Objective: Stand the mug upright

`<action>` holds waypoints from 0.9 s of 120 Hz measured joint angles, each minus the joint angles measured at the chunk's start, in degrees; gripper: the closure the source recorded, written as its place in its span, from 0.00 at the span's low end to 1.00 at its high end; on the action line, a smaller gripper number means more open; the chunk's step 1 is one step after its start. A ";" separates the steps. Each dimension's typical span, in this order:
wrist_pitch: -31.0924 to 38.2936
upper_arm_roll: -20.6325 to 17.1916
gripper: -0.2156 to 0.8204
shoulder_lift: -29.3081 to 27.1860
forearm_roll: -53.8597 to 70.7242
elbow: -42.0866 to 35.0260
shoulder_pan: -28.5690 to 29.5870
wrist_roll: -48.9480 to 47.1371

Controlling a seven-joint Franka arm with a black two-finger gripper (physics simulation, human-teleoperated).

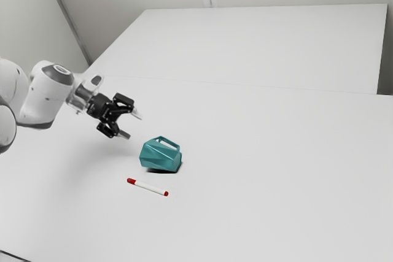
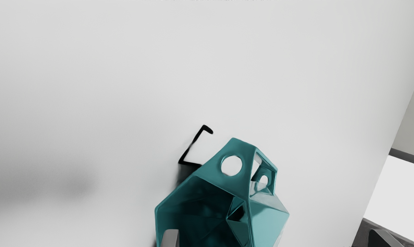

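Shows teal mug (image 1: 161, 156) on its side, with handle (image 2: 244, 151) upmost, near marker (image 1: 147, 187); holds nothing in wide-spread gripper (image 1: 132, 125), perhaps aimed at open mouth (image 2: 200, 209) for rim grip.

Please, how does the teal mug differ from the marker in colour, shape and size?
The mug is teal all over; the marker is white with red ends. The mug is wide and faceted with a handle; the marker is thin and straight. The mug is clearly bulkier than the marker. Both lie on their sides on the table.
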 joint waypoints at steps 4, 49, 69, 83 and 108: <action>-0.28 0.04 0.21 0.11 -1.31 -1.19 -0.01 1.55; -3.10 -0.32 0.21 -0.56 -6.42 -5.76 -0.37 15.73; -1.89 -1.77 0.21 0.18 -9.08 -6.05 -0.73 19.34; -0.89 -3.19 0.21 0.36 -10.20 -6.66 -0.80 20.83; 0.27 -4.10 0.28 0.00 -10.81 -8.41 -0.97 22.64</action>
